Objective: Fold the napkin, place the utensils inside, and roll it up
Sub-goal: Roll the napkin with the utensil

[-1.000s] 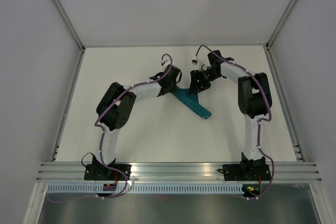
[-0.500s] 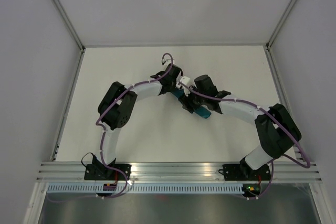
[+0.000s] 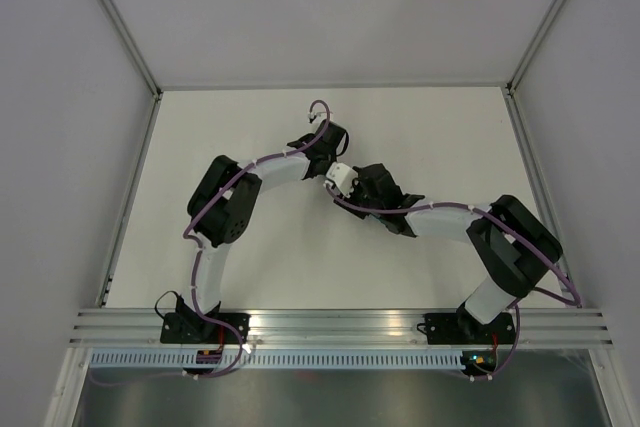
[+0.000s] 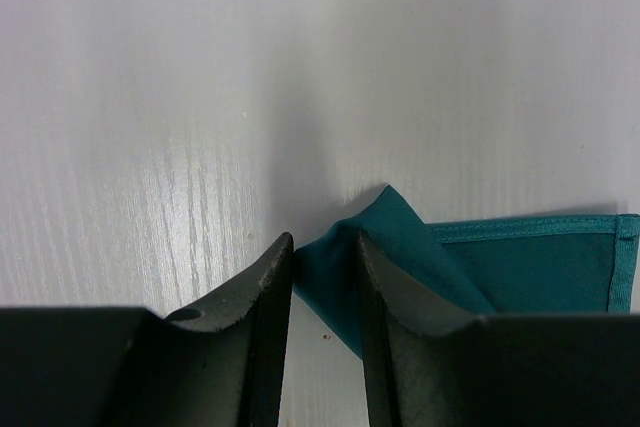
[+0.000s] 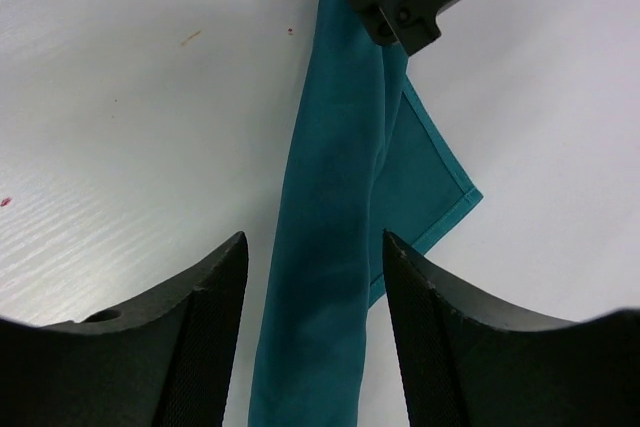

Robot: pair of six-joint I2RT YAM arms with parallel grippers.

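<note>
White table (image 3: pixel 420 137) carried the napkin (image 5: pixel 335 147) near its centre, bunched into a long narrow strip with one hemmed corner spread flat beside it. My left gripper (image 4: pixel 322 244) pinched its far end. My right gripper (image 5: pixel 315 237) stood open, one finger on each side of the strip.
</note>
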